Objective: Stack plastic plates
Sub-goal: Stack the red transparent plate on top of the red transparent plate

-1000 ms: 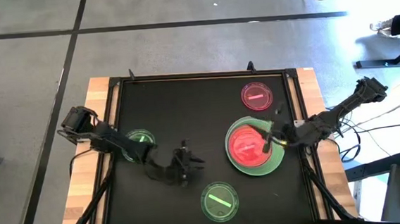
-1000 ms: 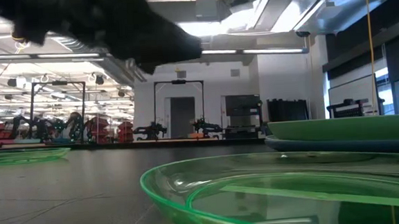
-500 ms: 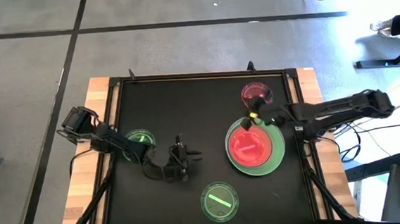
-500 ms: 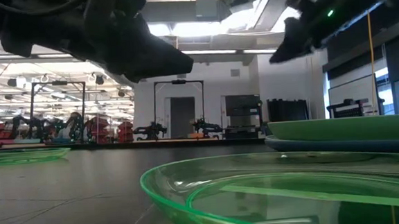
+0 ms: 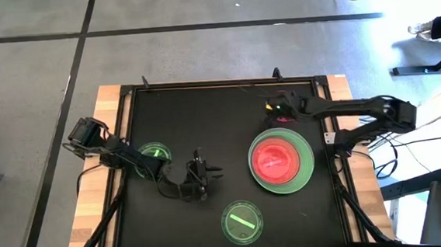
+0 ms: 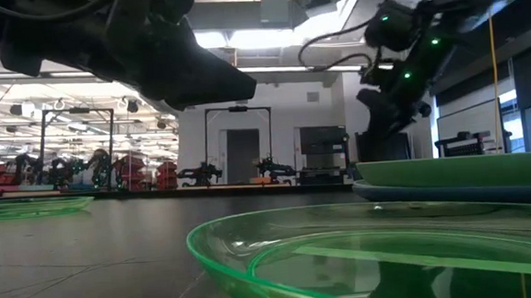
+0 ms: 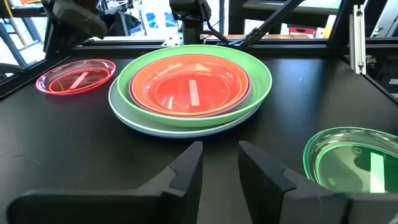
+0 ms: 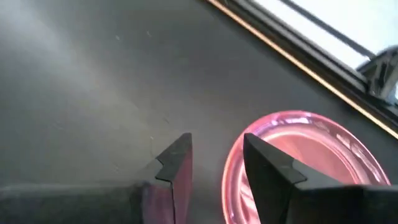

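A stack sits right of the table's middle: a large green plate (image 5: 308, 168) over a blue one (image 7: 155, 127), with an orange plate (image 5: 276, 158) on top. A small pink dish (image 8: 311, 158) lies toward the far right; my right gripper (image 8: 214, 165) hangs open over its rim (image 5: 285, 119). One finger is above the dish and one is outside it. My left gripper (image 7: 221, 171) waits open above the mat near the middle (image 5: 200, 172), facing the stack (image 7: 193, 90). One small green dish (image 5: 241, 219) lies near the front edge, and another (image 5: 154, 153) lies under the left arm. My right gripper straddles the pink dish's rim (image 8: 239, 168) from above, slanting down. Whether either finger touches the rim, I cannot tell.
The black mat has a raised frame (image 5: 218, 83), with wooden table edges (image 5: 109, 108) outside it. Open mat lies across the far left and the middle. The right arm (image 5: 360, 110) reaches in over the right frame, past the stack.
My right gripper has left its place above the stack's right side. It swung toward the far edge and came down over the pink dish. My left gripper shifted slightly at first, then stayed still. No plate has moved.
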`<state>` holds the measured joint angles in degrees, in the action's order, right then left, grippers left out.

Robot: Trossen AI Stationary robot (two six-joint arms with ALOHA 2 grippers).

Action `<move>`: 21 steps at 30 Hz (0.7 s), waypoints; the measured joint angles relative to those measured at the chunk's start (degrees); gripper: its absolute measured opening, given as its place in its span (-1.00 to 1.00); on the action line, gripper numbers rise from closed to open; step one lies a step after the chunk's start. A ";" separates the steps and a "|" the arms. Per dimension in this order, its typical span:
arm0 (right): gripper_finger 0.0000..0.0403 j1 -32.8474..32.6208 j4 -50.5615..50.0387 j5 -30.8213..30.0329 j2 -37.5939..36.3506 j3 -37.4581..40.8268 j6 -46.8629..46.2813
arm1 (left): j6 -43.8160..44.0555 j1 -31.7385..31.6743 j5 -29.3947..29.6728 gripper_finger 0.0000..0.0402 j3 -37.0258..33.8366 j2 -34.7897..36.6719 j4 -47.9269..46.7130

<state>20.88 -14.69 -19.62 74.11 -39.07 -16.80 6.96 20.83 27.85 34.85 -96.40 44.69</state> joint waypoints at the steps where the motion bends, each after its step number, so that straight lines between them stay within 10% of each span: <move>1: -0.34 0.23 -2.24 -0.28 1.13 -1.41 -0.43 | 0.00 -0.10 -0.03 -0.52 0.00 -0.02 0.00; 21: -0.34 6.98 -9.81 -0.62 20.25 -10.60 -2.46 | 0.11 -0.30 -0.02 -0.52 -0.02 -0.02 -1.86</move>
<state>27.87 -24.51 -20.25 94.36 -49.67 -19.27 7.07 20.53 27.83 34.83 -96.42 42.82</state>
